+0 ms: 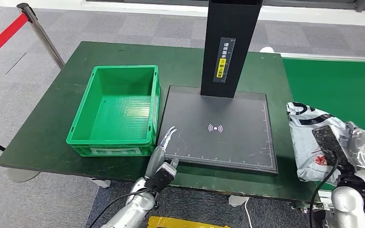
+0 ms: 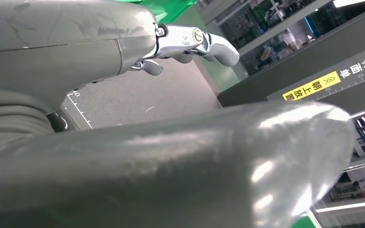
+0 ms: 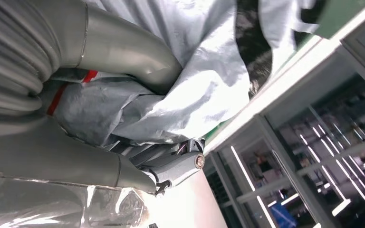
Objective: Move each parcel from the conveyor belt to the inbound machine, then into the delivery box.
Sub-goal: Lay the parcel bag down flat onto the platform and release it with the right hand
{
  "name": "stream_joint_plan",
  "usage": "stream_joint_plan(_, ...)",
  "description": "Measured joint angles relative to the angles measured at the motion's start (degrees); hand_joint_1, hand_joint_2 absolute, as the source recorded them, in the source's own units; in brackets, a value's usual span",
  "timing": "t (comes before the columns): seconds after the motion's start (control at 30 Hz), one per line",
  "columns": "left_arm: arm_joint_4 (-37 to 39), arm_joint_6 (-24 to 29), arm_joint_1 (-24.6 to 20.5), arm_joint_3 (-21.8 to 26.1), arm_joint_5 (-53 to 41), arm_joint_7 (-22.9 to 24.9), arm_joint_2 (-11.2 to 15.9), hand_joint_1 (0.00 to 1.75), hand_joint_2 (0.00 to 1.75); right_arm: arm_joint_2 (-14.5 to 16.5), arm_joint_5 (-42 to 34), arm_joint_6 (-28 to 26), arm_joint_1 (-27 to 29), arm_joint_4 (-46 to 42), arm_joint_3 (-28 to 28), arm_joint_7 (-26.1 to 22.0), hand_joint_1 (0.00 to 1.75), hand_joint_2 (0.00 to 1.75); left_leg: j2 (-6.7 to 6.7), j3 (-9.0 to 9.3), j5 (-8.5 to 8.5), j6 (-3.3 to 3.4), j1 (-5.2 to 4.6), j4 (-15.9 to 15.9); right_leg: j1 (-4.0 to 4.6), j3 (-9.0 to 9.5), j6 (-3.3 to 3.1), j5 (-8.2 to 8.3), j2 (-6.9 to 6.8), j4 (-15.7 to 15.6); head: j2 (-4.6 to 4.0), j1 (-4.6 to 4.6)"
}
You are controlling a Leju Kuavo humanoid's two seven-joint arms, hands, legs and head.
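**Parcel in the right hand, scanner plate lies to its left**

The right hand (image 1: pixel 349 152) is at the near right of the scene, at the near end of the green conveyor belt (image 1: pixel 342 85). Its fingers are closed on a grey plastic parcel (image 1: pixel 309 137); the right wrist view shows the thick thumb (image 3: pixel 123 47) and the darker fingers pressing into the crumpled film from both sides. The parcel is a soft bag with black print and a red mark. It is wrinkled, and its long axis seems to run from near to far, though the folds make this hard to say for sure. Whether it rests on the belt edge or is already lifted, I cannot tell.

The inbound machine (image 1: pixel 221 128) is a flat dark plate with a black post at its far side, and it lies directly to the left of the parcel, on the dark green table (image 1: pixel 43 137). The wireless mark in the middle of the plate is bare. In my judgement the coming move is a carry to the left, over the plate's right edge.

The green delivery box (image 1: pixel 116 111) stands further left, just beside the plate, with nothing in it.

The left hand (image 1: pixel 164 156) holds nothing; its fingers are apart and it hovers at the near left corner of the plate, between plate and box. It is nearer to the box, so the later transfer probably belongs to it.
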Motion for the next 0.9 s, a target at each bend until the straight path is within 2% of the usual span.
stream_joint_plan(0.4,0.5,0.1,0.0,0.2,0.4,-0.1,0.0,0.00,0.00,0.2,-1.8,-1.7,-0.2,-4.1,0.0,0.5,1.75,1.75,0.00,-0.01,0.00,0.00,-0.01,0.0,-0.01,0.00,0.00,0.00,0.01,0.0,0.00,0.01)
stream_joint_plan(0.57,0.5,0.5,0.0,0.2,1.3,-0.1,0.0,0.00,0.00,0.6,-5.8,-0.1,-0.4,-4.0,0.9,-2.6,1.75,1.75,0.01,-0.04,0.00,0.00,-0.01,0.0,0.00,-0.01,0.00,0.00,0.02,0.0,0.00,0.00)
stream_joint_plan(0.73,0.4,0.9,-0.3,0.2,1.5,-0.1,-0.9,0.00,0.00,2.8,-6.2,1.1,-0.5,-3.0,7.7,-3.3,1.75,1.75,0.06,-0.02,0.00,-0.01,0.02,0.0,0.03,-0.04,0.00,0.00,0.05,0.0,0.00,-0.01)
stream_joint_plan(0.9,-0.6,3.4,-1.3,-0.4,-0.3,-0.2,-1.3,0.00,0.00,5.6,-8.0,2.8,-2.9,0.1,15.5,-3.3,1.75,1.75,0.08,-0.02,0.06,-0.08,0.06,0.0,0.05,-0.06,-0.01,0.01,0.09,0.1,0.00,0.00)
